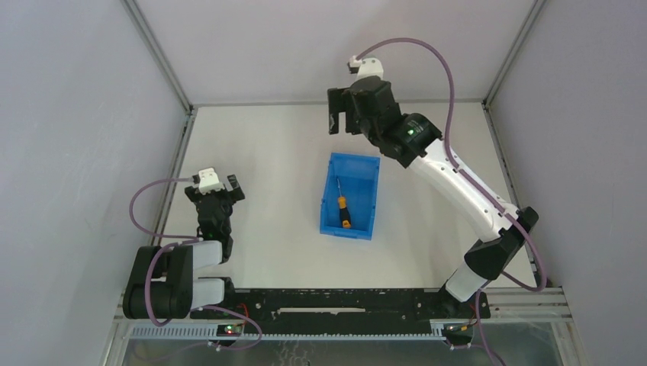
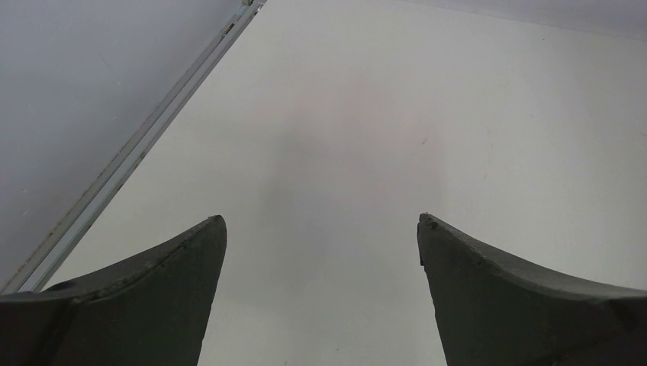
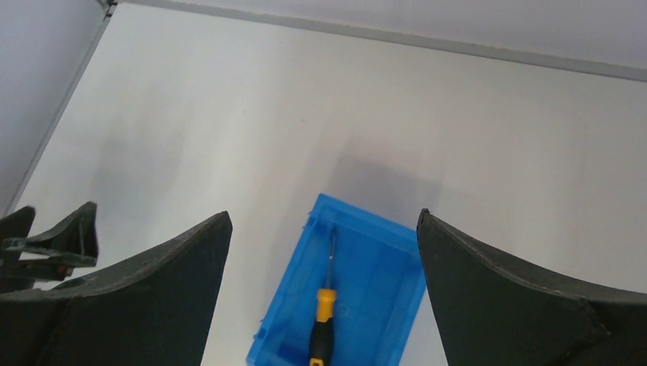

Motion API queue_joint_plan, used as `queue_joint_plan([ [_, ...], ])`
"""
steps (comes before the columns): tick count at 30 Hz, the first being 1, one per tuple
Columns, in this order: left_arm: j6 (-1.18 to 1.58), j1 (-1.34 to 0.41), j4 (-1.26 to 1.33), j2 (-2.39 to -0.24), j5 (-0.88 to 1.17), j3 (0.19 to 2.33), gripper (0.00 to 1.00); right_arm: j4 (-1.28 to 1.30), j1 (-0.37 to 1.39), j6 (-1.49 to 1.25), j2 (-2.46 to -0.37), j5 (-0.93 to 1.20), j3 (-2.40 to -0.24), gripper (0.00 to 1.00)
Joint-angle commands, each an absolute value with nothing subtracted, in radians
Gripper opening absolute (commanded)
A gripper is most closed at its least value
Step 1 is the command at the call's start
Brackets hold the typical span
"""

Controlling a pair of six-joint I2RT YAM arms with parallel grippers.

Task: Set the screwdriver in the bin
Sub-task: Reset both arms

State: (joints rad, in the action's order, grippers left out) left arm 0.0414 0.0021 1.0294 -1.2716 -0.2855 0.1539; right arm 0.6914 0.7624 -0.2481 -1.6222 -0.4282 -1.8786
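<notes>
A white table point(image 1: 275, 152) sits enclosed by plain grey walls point(image 1: 76, 114) and metal corner posts point(image 1: 156, 49).

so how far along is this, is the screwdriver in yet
Done: the screwdriver lies inside the bin, flat on its floor. In hand: nothing. The right gripper hangs open and empty, looking down on the bin, and the left gripper is open over bare table. Left: nothing of the placing itself, at most drawing the right arm back.
</notes>
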Motion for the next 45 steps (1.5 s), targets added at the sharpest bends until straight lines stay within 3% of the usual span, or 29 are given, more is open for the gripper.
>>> queue_joint_plan([
  [1,0.017,-0.003,1.063,-1.261,-0.301,0.192,1.00,0.713,0.689,-0.183,-1.601,-0.370,-1.910,1.00],
  [23,0.017,-0.003,1.062,-1.261,-0.301,0.192,1.00,0.663,0.169,-0.017,-1.458,-0.087,-1.775,1.00],
  [45,0.017,-0.003,1.063,-1.260,-0.302,0.192,1.00,0.674,0.083,-0.002,-1.529,-0.062,-1.815,1.00],
])
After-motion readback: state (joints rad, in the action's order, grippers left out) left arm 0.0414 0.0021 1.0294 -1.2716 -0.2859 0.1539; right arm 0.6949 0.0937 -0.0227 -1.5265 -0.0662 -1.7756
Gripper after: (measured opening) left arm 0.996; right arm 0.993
